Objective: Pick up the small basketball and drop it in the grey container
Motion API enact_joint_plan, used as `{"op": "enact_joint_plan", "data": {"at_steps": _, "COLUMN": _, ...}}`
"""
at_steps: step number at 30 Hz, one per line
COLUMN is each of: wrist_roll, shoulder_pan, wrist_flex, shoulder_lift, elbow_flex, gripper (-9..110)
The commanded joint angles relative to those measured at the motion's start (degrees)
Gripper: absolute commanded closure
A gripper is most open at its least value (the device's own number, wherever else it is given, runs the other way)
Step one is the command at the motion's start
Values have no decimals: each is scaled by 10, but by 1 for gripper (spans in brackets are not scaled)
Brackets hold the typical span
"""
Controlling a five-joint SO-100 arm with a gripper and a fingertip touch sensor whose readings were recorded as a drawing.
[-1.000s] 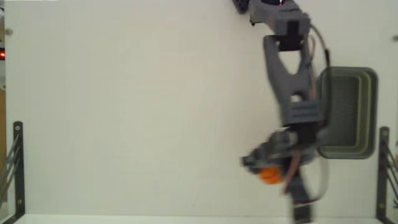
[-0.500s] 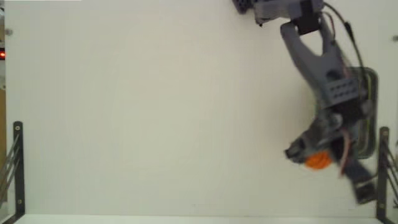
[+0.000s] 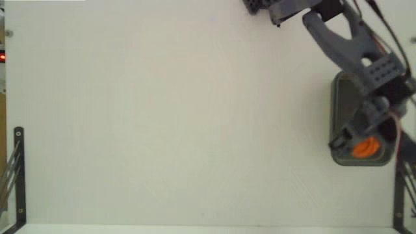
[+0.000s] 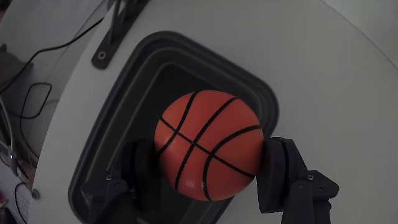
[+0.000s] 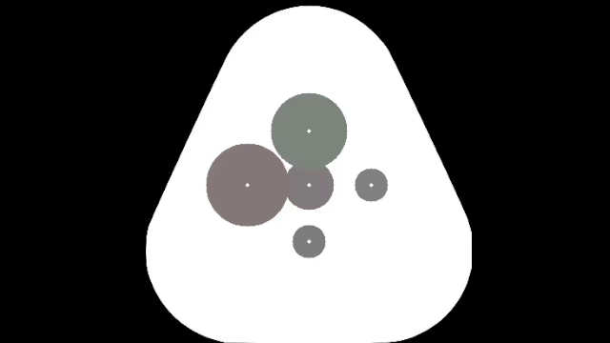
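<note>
Item one, the claw (image 4: 208,171): I am seeing it gripping the ball (image 4: 208,144) from both sides in the wrist view, one dark finger (image 4: 281,174) pressing at the right and the other at the left, partly hidden behind the ball. In the fixed view the claw (image 3: 361,144) is hanging at the right of the frame, with the grey arm (image 3: 351,45) reaching down to it from the top edge.

Item two, the ball: orange with thin black seams, off the bench and sitting between the fingers. In the fixed view the ball (image 3: 365,147) is showing over the lower end of the tub (image 3: 338,97). In the wrist view it is hanging right over the tub's dark hollow.

Item three, the tub (image 4: 127,81): grey-green, rounded corners, thick rim, deep inside. It is standing on the white bench (image 3: 162,117) near the right edge in the fixed view, long side running up and down the frame, the arm covering much of it.

Item four, the bench (image 4: 298,56): white, with black metal brackets at its lower left (image 3: 18,172) and lower right corners in the fixed view. One bracket (image 4: 118,28) is showing just beside the tub's far end in the wrist view, and black cables (image 4: 31,68) are lying off the bench edge at the left.
</note>
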Motion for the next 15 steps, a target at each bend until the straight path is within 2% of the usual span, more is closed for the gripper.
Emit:
{"op": "enact_joint_plan", "data": {"at_steps": 1, "wrist_roll": 3, "shoulder_pan": -23, "wrist_flex": -5, "shoulder_lift": 63, "elbow_flex": 5, "gripper": 14}}
{"op": "enact_joint_plan", "data": {"at_steps": 15, "wrist_roll": 3, "shoulder_pan": -38, "wrist_flex": -5, "shoulder_lift": 72, "elbow_flex": 15, "gripper": 14}}
